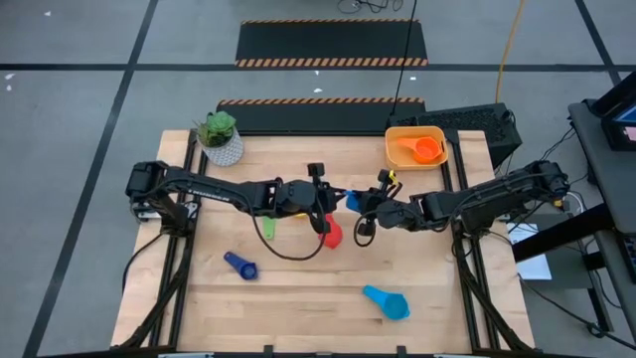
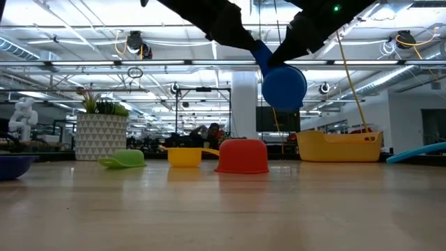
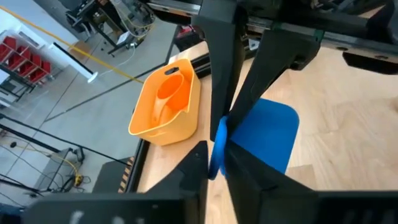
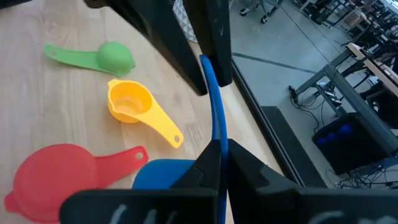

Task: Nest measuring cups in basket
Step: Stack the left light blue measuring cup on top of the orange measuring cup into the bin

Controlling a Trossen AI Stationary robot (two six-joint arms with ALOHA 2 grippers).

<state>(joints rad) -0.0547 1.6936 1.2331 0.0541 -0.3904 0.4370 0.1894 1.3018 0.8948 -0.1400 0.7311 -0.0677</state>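
Lying on the table [image 1: 298, 298], green cup [image 2: 124, 160], yellow cup [image 2: 185, 156] and red cup [image 2: 242, 156] sit below the blue cup [image 2: 283, 85], raised mid-table, pinched by both left end effector [image 1: 336, 199] and right end effector [image 1: 370, 203].

Bright, even ceiling strip lighting — soft shadows; wrist-view fingers perhaps slightly blurred.

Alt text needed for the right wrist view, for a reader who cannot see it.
The right gripper pinches the flat handle of a blue measuring cup, with the left gripper clamped on the handle's far end. On the wooden table beyond lie a red cup, a yellow cup and a green cup.
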